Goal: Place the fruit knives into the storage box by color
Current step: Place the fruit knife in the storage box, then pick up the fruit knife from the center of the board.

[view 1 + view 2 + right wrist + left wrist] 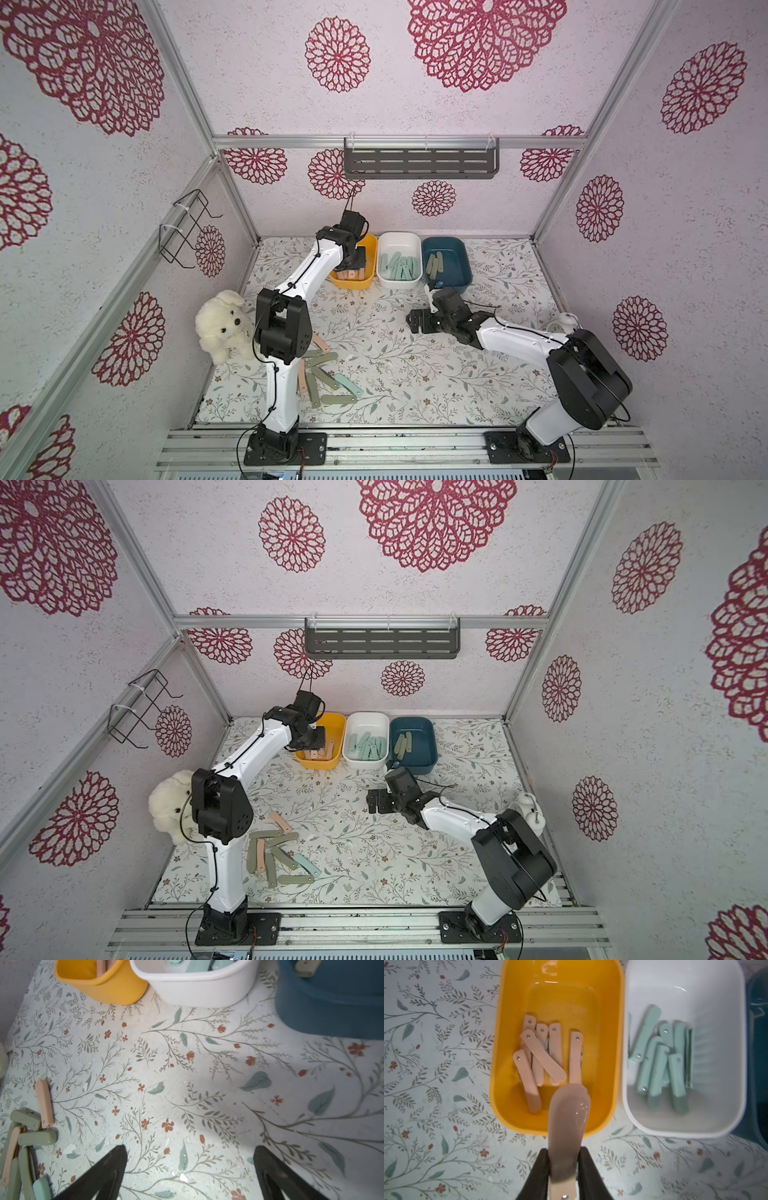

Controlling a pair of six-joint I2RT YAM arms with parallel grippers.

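Your left tool (564,1152) pinches a pink knife (568,1113) just above the yellow box (500,1064), where more pink knives (556,1053) lie. Release low and level. Your right tool (190,1155) gapes wide and empty over the bench (207,1084).

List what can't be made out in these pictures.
- The loose knife pile: the left arm covers part in a top view; the right wrist view's edge cuts it off.
- The blue bin: cut by the left wrist view's edge; contents unseen there.
- The held pink knife: free end blurred in the left wrist view.
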